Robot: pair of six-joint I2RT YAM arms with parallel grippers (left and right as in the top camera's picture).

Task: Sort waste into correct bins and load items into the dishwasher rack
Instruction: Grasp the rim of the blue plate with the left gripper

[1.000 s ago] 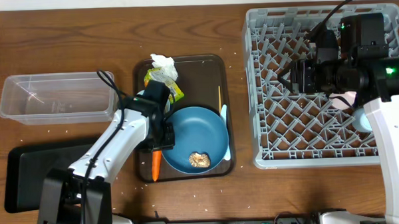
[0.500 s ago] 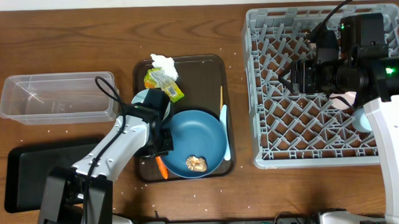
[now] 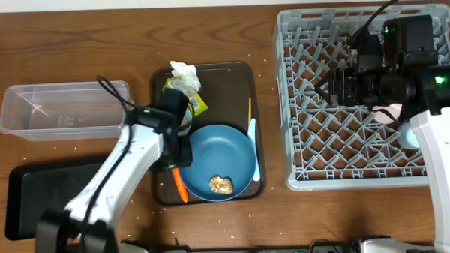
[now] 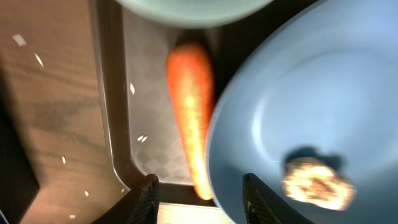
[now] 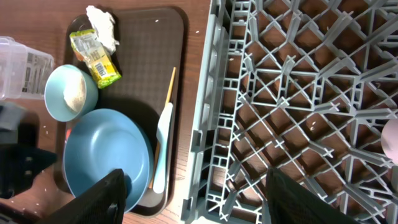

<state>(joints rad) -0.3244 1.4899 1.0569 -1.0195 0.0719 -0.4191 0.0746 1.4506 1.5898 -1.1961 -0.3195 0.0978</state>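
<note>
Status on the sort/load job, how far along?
Done: pink cup and light blue cup appear in the rack. In hand: nothing; left gripper jaws open over the carrot. Left: wrapper, tissue, food lump, plate, bowl, spoon, chopsticks on brown tray; tub empty.

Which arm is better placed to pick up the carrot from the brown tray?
Left. The left gripper, open, hangs right above the carrot, which lies at the left edge of the tray beside the blue plate. The right gripper is open over the dishwasher rack, far to the other side.
</note>
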